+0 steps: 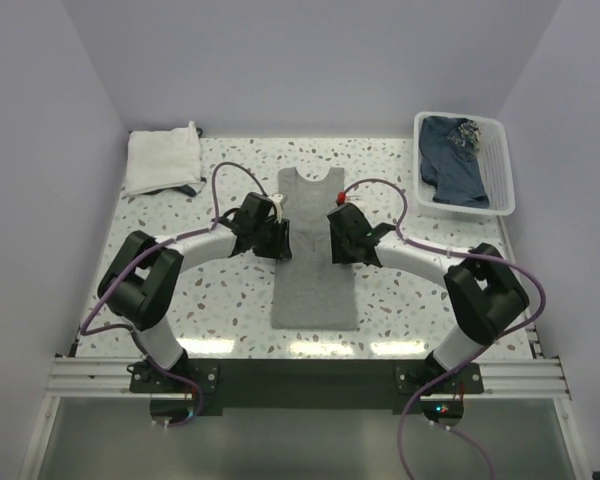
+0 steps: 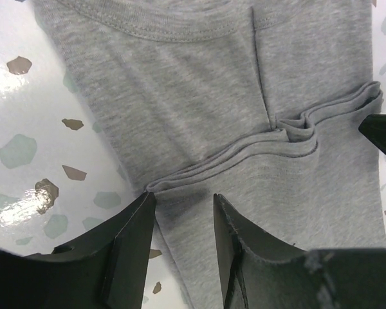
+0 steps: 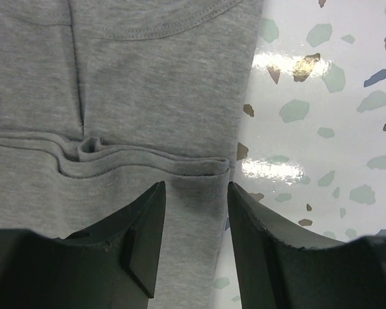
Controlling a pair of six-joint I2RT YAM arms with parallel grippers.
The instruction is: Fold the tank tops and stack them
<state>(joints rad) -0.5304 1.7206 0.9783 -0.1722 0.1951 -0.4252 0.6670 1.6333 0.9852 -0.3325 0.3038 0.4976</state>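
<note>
The plain grey soft-cloth tank top (image 1: pixel 315 262) lies flat in the middle of the speckled white table (image 1: pixel 230 300). Its neck points to the far edge and its sides are already folded in, so it makes one long narrow strip. A raised crosswise ridge of bunched cloth (image 2: pixel 257 145) runs over it just below the armholes.

The left claw (image 2: pixel 182 196) is at the strip's left edge and the right claw (image 3: pixel 196 187) at its right edge. Both are spread, fingers straddling the ends of that ridge and pinching nothing yet. They are probably set there to lift both edges together for the lengthwise fold.

A folded white tank top (image 1: pixel 163 158) sits at the far left corner, likely the base of the stack. A white slatted plastic basket (image 1: pixel 502 165) at the far right corner holds dark blue clothing (image 1: pixel 450 160).
</note>
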